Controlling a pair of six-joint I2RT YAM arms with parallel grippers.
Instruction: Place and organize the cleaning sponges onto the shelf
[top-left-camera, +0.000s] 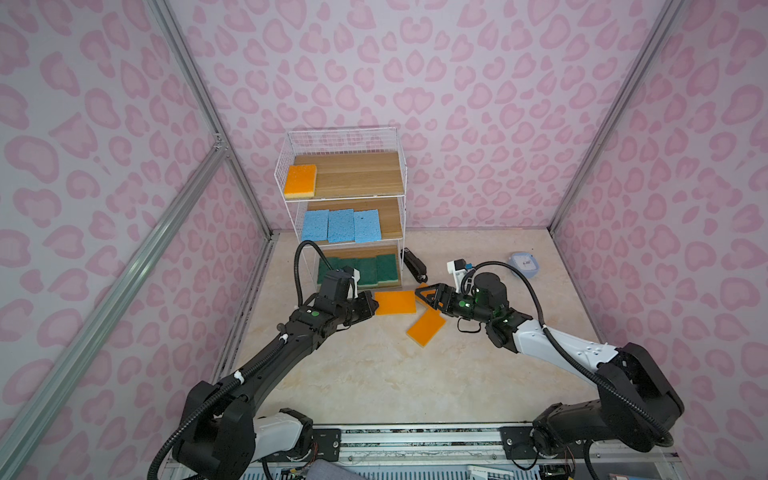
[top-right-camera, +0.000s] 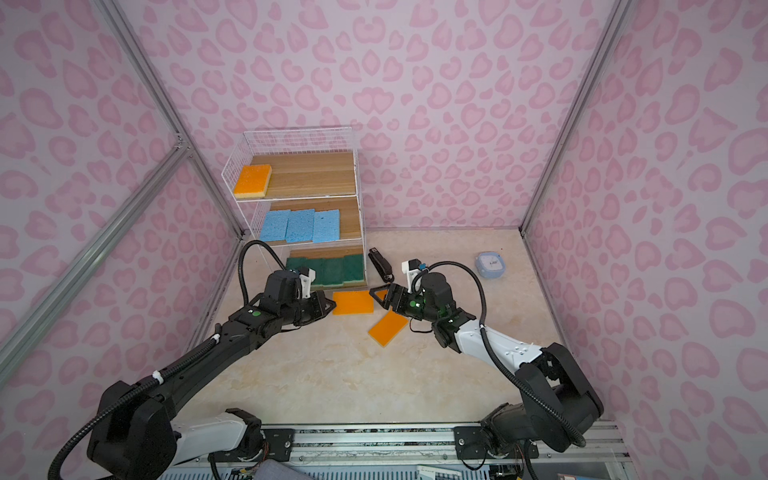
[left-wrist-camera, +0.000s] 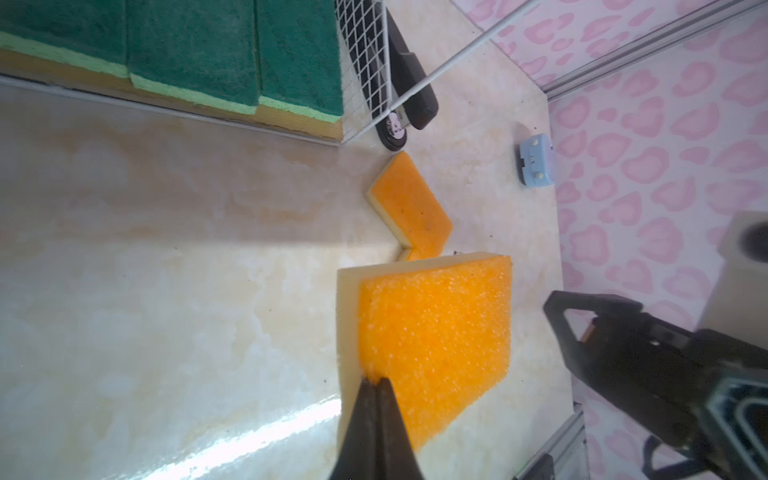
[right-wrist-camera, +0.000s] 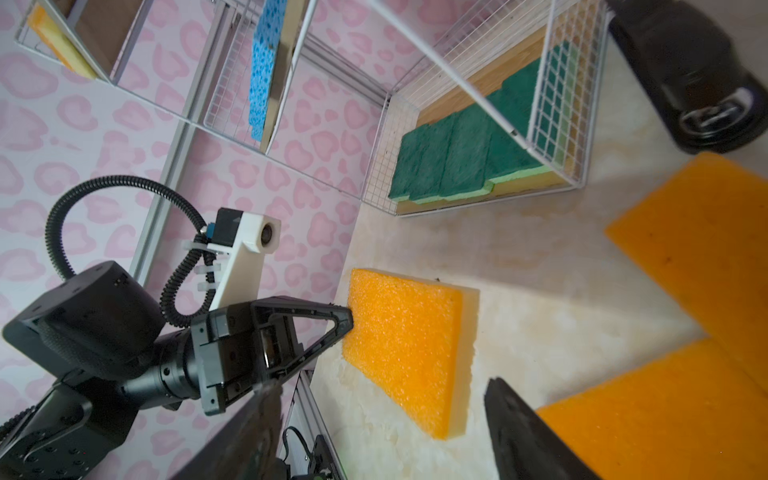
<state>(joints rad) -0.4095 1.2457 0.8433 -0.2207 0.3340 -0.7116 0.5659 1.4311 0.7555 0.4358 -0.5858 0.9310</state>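
Step in hand: orange sponges for the top board. Left gripper (top-left-camera: 375, 308) was pinched tight on one edge of an orange sponge (top-left-camera: 395, 302), low over the table just in front of the shelf (top-left-camera: 357, 174). Right gripper (top-left-camera: 422, 300) stood wide open at that sponge's other end, holding nothing.

Shelf had a shelved orange (top-left-camera: 300, 181) on top, three blue sponges (top-left-camera: 340, 225) in the middle and green sponges (top-left-camera: 370, 270) at the bottom. Second sponge (top-left-camera: 426, 328) and third sponge (left-wrist-camera: 411, 208) lay loose on the table.

Next move, as I judged it: close the right gripper on the sponge's free end, let go with the left. With so thin an edge grip it could droop or slip.

Hard to tell: whether the gripped sponge was off the table. Third sponge was mostly hidden under the right gripper in both top views. Left wrist covered part of the green row.
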